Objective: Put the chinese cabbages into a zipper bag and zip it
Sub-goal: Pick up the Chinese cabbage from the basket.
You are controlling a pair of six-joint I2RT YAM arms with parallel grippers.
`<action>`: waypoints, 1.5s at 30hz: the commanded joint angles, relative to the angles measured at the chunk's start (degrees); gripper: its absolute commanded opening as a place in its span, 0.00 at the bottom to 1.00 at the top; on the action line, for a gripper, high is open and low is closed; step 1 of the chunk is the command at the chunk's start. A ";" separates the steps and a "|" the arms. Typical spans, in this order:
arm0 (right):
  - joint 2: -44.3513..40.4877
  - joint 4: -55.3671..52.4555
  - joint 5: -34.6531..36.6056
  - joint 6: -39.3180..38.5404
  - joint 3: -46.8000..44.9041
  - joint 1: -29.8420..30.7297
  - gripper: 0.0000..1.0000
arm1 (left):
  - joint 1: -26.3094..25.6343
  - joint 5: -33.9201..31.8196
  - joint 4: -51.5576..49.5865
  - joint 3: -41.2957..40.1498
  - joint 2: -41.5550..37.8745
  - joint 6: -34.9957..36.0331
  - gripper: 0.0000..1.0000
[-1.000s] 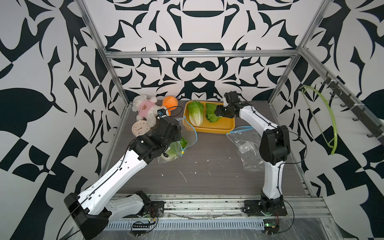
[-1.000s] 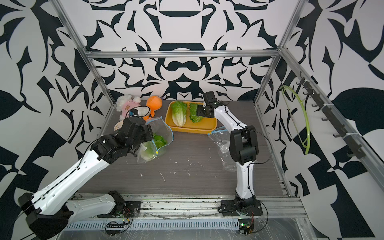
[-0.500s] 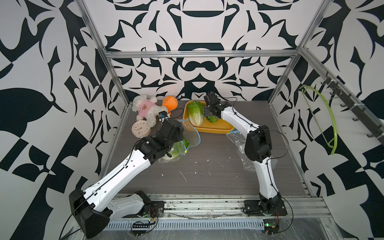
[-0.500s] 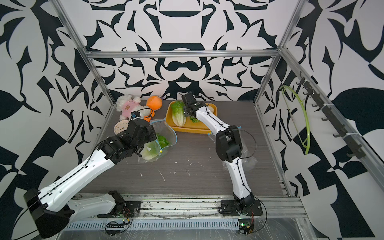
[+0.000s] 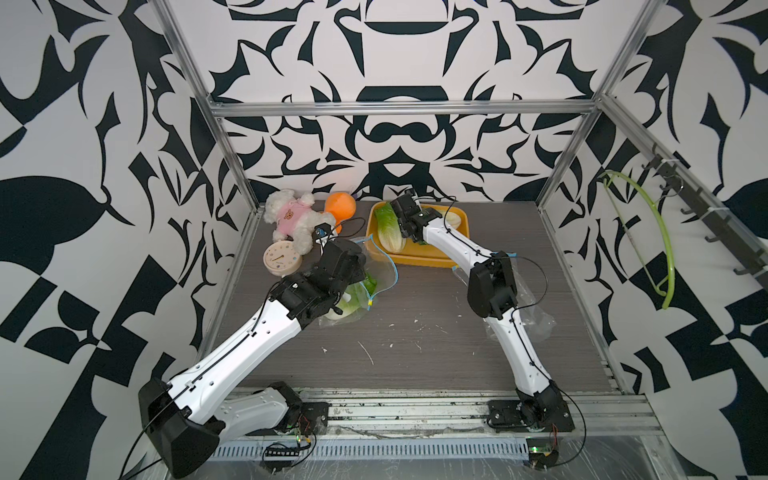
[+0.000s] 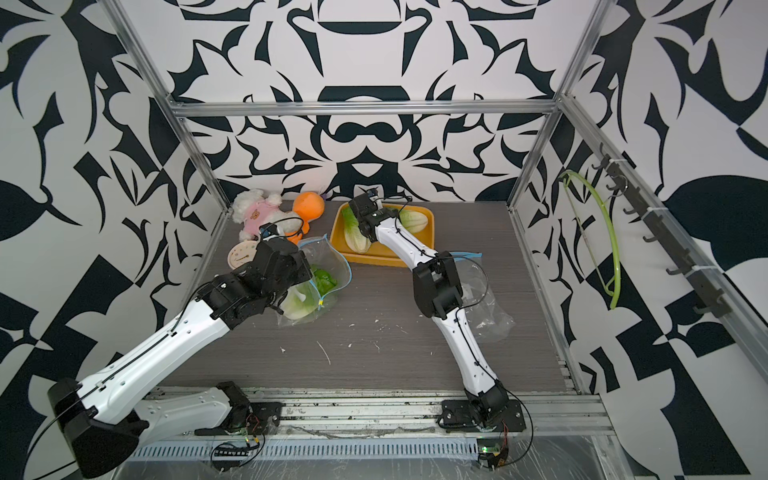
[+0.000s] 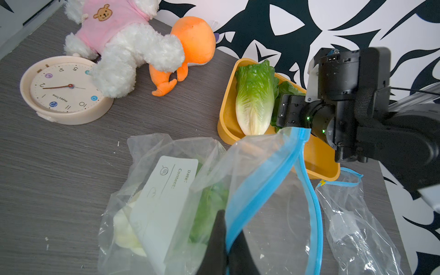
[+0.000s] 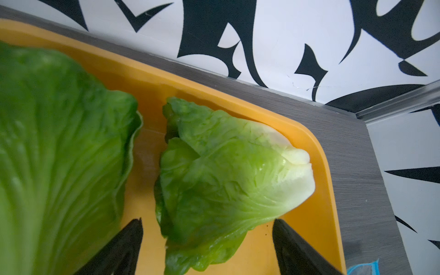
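Right wrist: small cabbage (image 8: pixel 226 181) in yellow tray (image 8: pixel 316 152), between wide-spread right fingers (image 8: pixel 295 250). Left wrist: left fingers (image 7: pixel 219 238) clamped on rim of zipper bag (image 7: pixel 262 181).

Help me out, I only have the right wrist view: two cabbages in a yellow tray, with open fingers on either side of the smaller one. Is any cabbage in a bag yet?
Observer: Yes. In a top view one cabbage lies inside a clear zipper bag on the table, just in front of the tray.
Operator: Is anything holding that bag?
Observer: The left gripper is shut on its blue zipper edge, and the mouth gapes open.
Operator: Any other bag around?
Observer: A second bag lies crumpled beside the right arm; no cabbage shows in it.
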 commanded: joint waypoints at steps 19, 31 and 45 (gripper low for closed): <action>3.76 -1.05 7.62 3.02 6.26 -2.22 0.83 | 0.92 0.11 0.63 -0.99 -0.13 -0.16 0.00; -10.22 6.53 3.97 5.35 -13.36 -5.66 0.44 | 1.00 1.11 2.04 -1.52 -0.12 -1.21 0.00; -20.76 13.12 -4.97 4.66 -23.66 -7.09 0.00 | 1.09 1.41 1.38 -0.82 -0.21 0.05 0.00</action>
